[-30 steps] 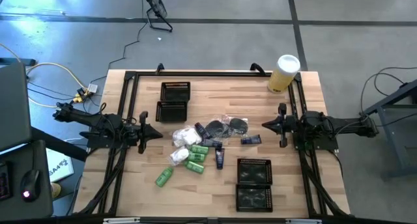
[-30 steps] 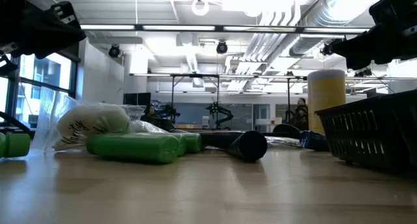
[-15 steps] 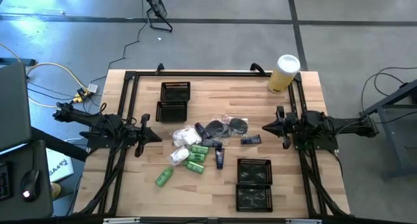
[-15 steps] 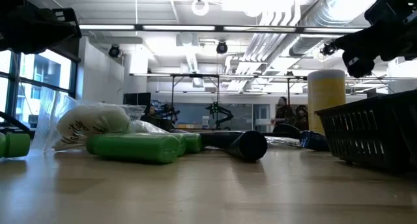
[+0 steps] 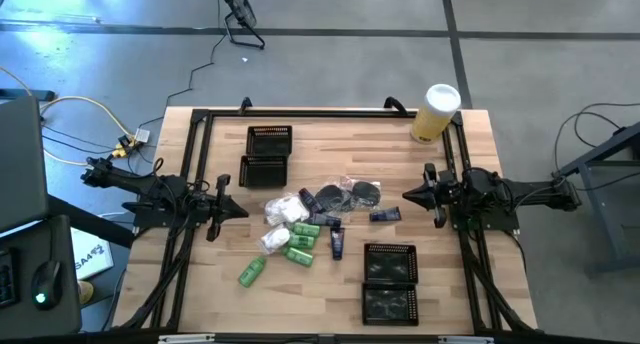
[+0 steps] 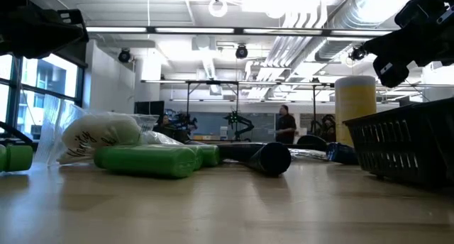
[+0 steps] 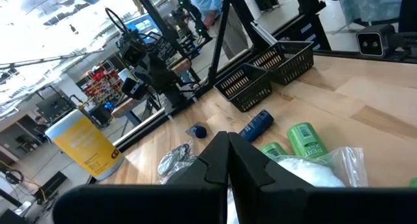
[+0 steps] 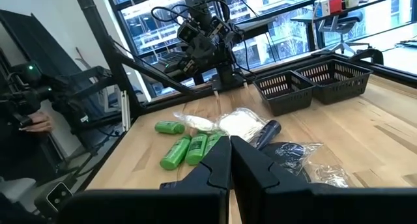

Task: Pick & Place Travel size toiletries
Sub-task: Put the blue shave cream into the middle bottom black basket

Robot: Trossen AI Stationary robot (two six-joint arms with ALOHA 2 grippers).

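Both arms have barely shifted: left gripper at nine o'clock and right gripper at three o'clock wait with fingers closed and empty, toiletries untouched.

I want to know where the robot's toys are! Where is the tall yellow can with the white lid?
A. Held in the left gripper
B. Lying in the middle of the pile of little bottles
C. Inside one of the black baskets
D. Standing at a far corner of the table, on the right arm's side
D: the tall yellow can stands upright at the table's far corner on the right arm's side, apart from the toiletries pile.
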